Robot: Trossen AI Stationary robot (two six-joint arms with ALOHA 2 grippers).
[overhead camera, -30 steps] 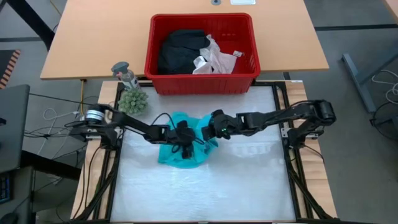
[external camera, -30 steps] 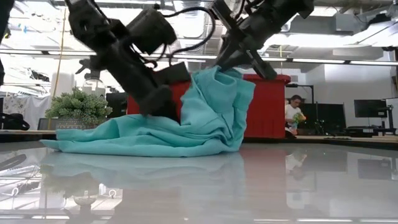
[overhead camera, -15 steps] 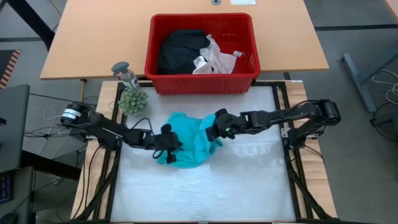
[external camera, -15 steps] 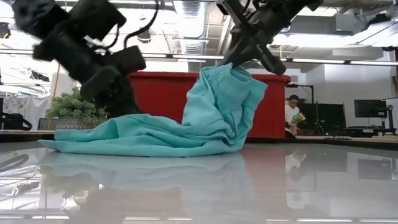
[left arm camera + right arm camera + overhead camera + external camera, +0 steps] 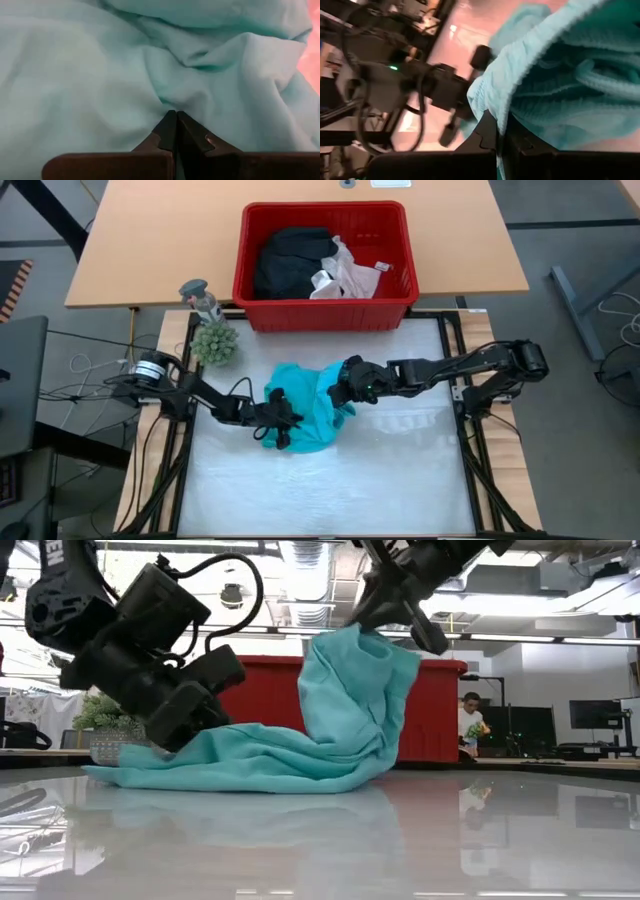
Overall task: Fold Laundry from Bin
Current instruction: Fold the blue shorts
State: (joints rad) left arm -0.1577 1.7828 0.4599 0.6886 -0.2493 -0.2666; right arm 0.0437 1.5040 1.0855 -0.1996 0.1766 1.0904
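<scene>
Teal cloth, a soft garment (image 5: 305, 412), lies bunched near the middle of the pale worktop (image 5: 400, 480), with one part lifted into a peak on its three o'clock side. The right gripper (image 5: 338, 393) has its jaws clamped on that raised edge, and in the low view the fabric hangs from it (image 5: 385, 615) in a tall fold while the rest spreads flat across the surface. The right wrist view shows the ribbed hem pinched between the dark fingers (image 5: 487, 135).

The left gripper (image 5: 282, 432) sits low at the garment's eight o'clock edge, jaws together; in the left wrist view the closed fingers (image 5: 167, 131) press into the cloth, and whether any fabric is caught between them cannot be told.

At twelve o'clock from the garment stands the red bin (image 5: 400, 300), on a wooden table (image 5: 150, 250) beyond the worktop. Inside it lie a black garment (image 5: 285, 260) and a white one (image 5: 345, 272). A small potted plant (image 5: 213, 340) stands at the worktop's ten o'clock corner. In the low view, a person (image 5: 470, 720) shows far back in the room.
</scene>
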